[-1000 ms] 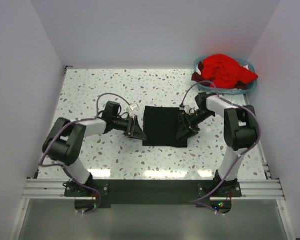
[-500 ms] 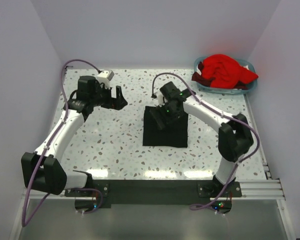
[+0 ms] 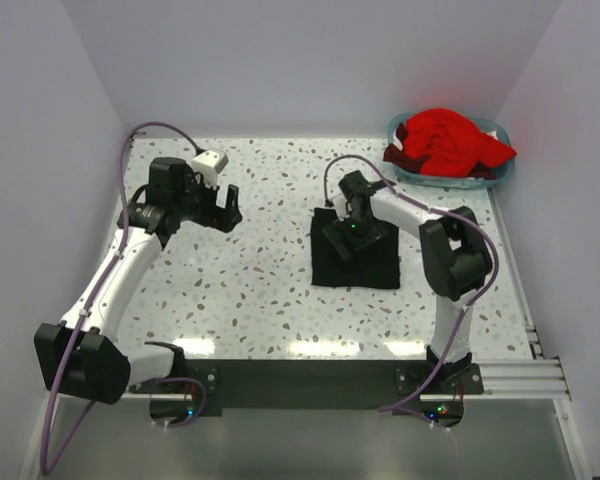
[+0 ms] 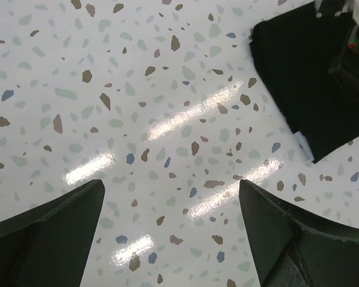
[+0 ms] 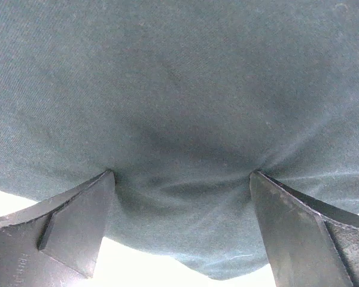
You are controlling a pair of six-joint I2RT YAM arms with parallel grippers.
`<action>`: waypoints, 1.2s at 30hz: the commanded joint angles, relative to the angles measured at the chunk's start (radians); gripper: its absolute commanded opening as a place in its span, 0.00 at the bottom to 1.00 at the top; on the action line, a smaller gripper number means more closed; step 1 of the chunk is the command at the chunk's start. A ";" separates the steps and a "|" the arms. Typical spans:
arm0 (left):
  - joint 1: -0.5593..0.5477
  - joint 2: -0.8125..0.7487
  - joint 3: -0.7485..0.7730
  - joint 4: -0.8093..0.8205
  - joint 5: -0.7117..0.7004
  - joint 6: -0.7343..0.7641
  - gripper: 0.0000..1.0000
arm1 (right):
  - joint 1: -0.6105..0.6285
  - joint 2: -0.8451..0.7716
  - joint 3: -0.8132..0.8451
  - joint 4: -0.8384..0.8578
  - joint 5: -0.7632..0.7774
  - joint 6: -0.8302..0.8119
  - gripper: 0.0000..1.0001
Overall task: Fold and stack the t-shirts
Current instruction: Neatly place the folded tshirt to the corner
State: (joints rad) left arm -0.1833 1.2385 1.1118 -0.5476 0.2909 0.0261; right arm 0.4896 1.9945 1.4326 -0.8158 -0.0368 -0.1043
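Overhead view of a speckled white surface (image 3: 250, 290) with two robot arms. The black t-shirt (image 3: 368, 268) lies right of centre in the frame, folded into a flat, nearly square packet. Its edges run roughly parallel to the frame edges, with no clear long axis, and I cannot tell which way the collar points. The red t-shirt (image 3: 448, 138) sits crumpled in a light blue basket (image 3: 502, 170) at the upper right.

My right end effector (image 5: 182, 174) rests on the black packet's upper half. Its fingers are spread wide and grip nothing, and their tips press into the cloth, which dimples between them. My left end effector (image 4: 170, 182) hangs at the upper left of the frame, well apart from the shirt. It is also spread wide and holds nothing.

I judge both shirts to be light, soft and limp. They should drape and slide on this glossy surface, so the folded layers could shift if dragged. I would pinch the black one at an edge through all its layers. For the red one, I would take a raised ridge of cloth at the top of the heap.
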 commanded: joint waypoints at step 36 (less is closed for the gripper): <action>0.007 0.230 0.232 -0.012 0.166 0.110 1.00 | -0.770 -0.115 0.216 -0.356 -0.124 -0.836 0.99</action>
State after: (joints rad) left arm -0.1833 1.4643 1.2827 -0.5663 0.4782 0.1490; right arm -0.2836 1.9915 1.5276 -1.0805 -0.0704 -0.9619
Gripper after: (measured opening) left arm 0.997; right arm 0.985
